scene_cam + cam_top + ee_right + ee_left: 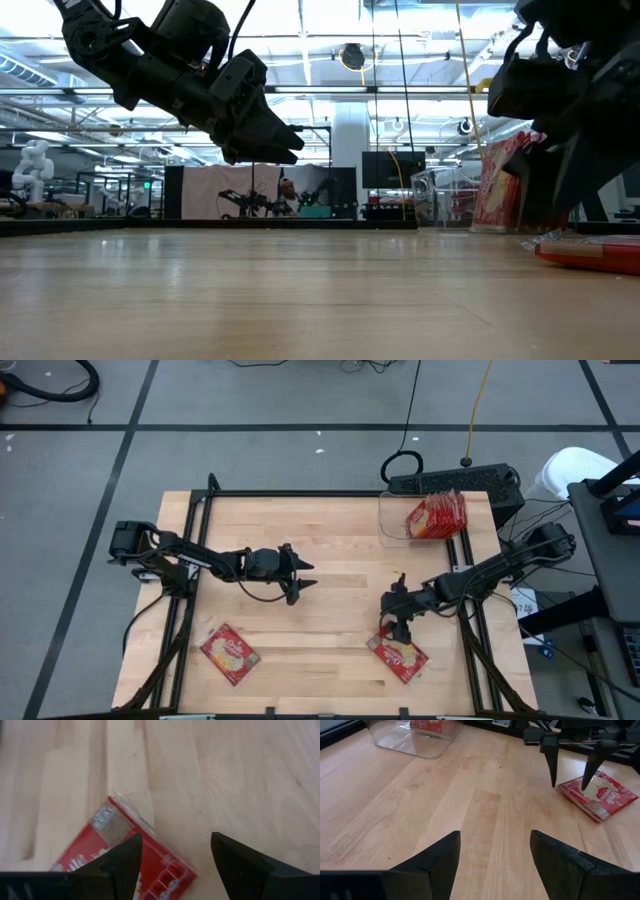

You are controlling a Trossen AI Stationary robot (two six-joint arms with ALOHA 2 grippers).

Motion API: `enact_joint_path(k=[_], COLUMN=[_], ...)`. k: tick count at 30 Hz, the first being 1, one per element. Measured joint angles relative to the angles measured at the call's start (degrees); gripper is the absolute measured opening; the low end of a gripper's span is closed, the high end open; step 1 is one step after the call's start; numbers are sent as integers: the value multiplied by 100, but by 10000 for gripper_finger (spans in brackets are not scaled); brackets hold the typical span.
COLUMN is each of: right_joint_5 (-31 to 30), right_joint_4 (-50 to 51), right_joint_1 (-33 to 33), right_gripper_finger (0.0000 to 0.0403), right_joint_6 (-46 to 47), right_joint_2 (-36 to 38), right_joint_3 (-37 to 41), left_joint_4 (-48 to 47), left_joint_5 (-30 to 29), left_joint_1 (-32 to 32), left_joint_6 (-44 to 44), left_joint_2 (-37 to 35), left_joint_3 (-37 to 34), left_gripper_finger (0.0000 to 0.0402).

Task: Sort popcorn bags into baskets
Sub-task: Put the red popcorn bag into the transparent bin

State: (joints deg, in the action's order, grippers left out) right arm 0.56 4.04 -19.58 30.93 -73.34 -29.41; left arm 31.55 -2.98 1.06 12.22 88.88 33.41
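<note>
One red popcorn bag point(405, 658) lies flat on the wood table near its front right, also seen in the left wrist view point(606, 797) and the right wrist view point(112, 837). My right gripper point(395, 630) stands open just over the bag's far-left corner, fingers pointing down; one fingertip point(583, 785) is above the bag, the other point(553, 782) beside it. A second red bag point(230, 653) lies flat at the front left. The clear basket point(386, 520) at the back right holds several red bags standing on edge. My left gripper point(305, 578) hovers open at mid-table.
Black rails run along the table's left, right and far edges point(300, 493). A big dark case with cables lies just behind the basket. Bare wood stretches between the two arms and across the table's middle.
</note>
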Motion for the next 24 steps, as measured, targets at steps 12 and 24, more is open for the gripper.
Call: enact_joint_path(k=[12, 24], right_joint_5=[271, 572], right_joint_4=[-313, -1784], right_joint_1=[48, 49], right_gripper_finger=[171, 17], right_joint_6=[-19, -20], right_joint_2=[0, 4], right_joint_3=[453, 1242], left_joint_4=[-2, -3], left_joint_5=[2, 1], left_joint_1=[2, 2], left_joint_6=[10, 8], left_joint_2=[0, 0], left_joint_3=[0, 0], left_gripper_finger=[246, 246])
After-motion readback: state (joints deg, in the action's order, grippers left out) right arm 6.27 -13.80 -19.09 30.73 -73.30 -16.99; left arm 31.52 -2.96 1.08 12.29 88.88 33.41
